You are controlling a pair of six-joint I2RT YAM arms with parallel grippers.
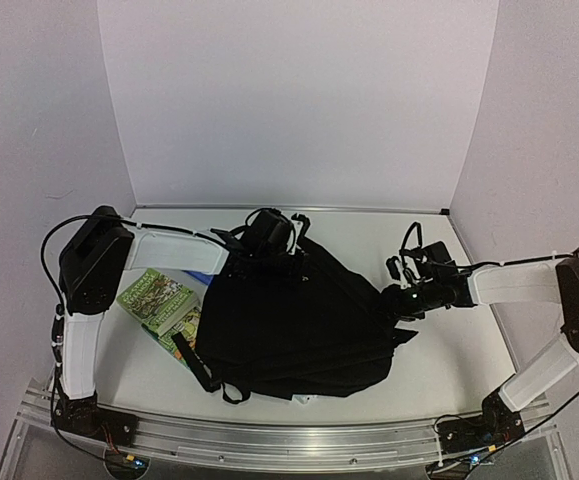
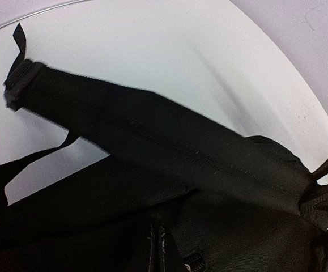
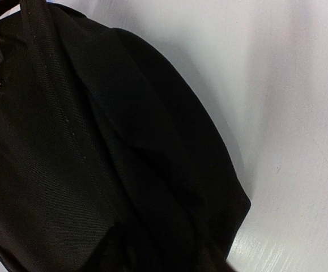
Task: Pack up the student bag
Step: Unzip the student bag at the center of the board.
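Note:
The student bag (image 1: 299, 325) is a large black fabric backpack lying in the middle of the table. My left gripper (image 1: 267, 250) is at its far top edge; in the left wrist view its fingers (image 2: 157, 232) are pressed together in the black fabric below a strap (image 2: 113, 107), shut on the bag. My right gripper (image 1: 391, 300) is at the bag's right edge, where the fabric is drawn toward it. In the right wrist view the bag (image 3: 96, 158) covers the left and middle of the frame and hides the fingers, which appear shut on it.
Two green books (image 1: 159, 300) lie left of the bag, partly under its edge, with a blue item (image 1: 197, 274) behind them. A loose strap (image 1: 194, 362) trails at the front left. White walls enclose the table; a metal rail (image 1: 289, 440) runs along the near edge.

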